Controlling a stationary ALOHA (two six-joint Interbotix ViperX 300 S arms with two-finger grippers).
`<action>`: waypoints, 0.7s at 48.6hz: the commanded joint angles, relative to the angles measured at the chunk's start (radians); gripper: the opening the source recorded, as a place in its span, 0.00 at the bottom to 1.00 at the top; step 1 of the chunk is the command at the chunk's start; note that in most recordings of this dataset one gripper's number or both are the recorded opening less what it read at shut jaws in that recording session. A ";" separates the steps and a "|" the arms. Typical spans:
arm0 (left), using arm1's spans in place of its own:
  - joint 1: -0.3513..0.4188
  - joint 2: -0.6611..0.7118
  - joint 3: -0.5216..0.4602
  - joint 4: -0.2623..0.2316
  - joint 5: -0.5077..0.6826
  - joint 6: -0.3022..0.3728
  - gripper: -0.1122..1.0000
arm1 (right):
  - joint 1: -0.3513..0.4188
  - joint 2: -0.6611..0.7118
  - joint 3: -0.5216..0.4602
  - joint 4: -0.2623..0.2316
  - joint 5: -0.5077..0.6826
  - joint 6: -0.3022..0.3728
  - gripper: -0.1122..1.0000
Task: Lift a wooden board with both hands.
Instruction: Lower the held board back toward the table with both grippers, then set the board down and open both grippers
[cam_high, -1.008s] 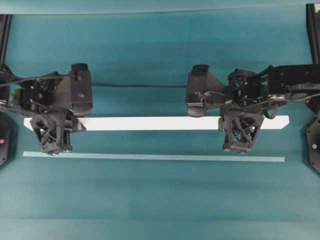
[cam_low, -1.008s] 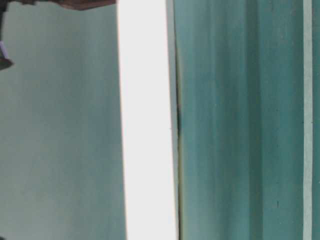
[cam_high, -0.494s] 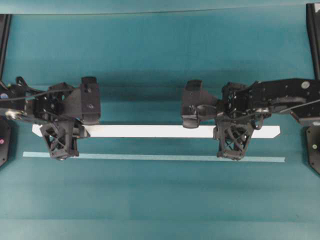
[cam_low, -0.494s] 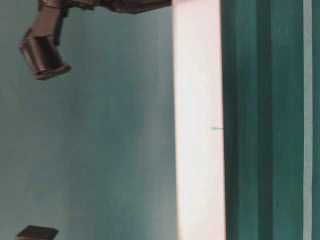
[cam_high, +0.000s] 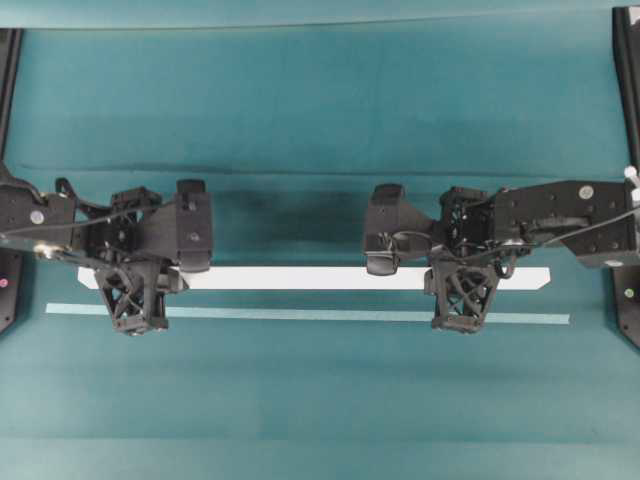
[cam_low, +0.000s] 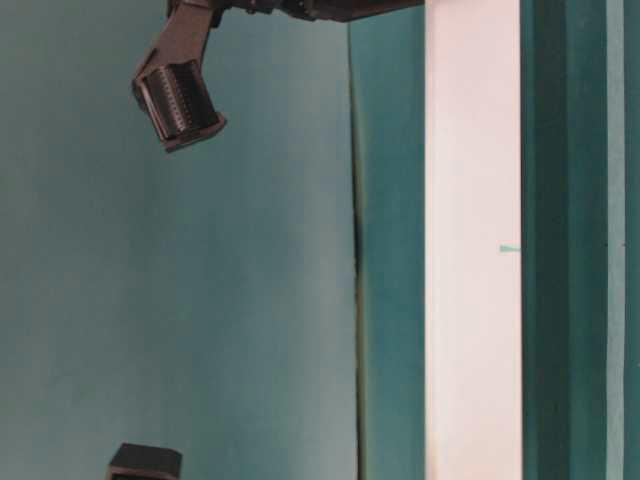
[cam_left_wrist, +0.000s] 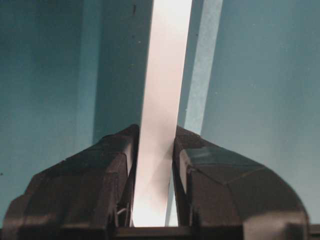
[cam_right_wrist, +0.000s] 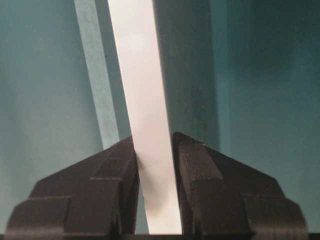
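Both tools are seen pinching the wooden board (cam_left_wrist: 162, 100): the left tool (cam_left_wrist: 152, 165) and the right tool (cam_right_wrist: 155, 165) each have fingers pressed to its long edges, fingertips well above the lower frame edge. Overhead, the board (cam_high: 300, 278) spans mid-frame, its ends showing past the left tool (cam_high: 135, 300) and right tool (cam_high: 462, 300). In front lies the pale strip (cam_high: 300, 314) on the teal surface (cam_high: 320, 400). Only the table-level view shows the board (cam_low: 472, 250) clear of the surface.
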 joint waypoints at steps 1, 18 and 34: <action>-0.014 0.009 0.002 0.000 -0.012 -0.008 0.26 | 0.009 0.012 0.005 0.003 0.003 0.000 0.29; -0.029 0.054 0.011 0.000 -0.064 -0.026 0.26 | 0.041 0.055 0.014 0.040 -0.043 0.000 0.29; -0.034 0.094 0.020 0.000 -0.115 -0.029 0.26 | 0.043 0.071 0.037 0.040 -0.069 0.000 0.29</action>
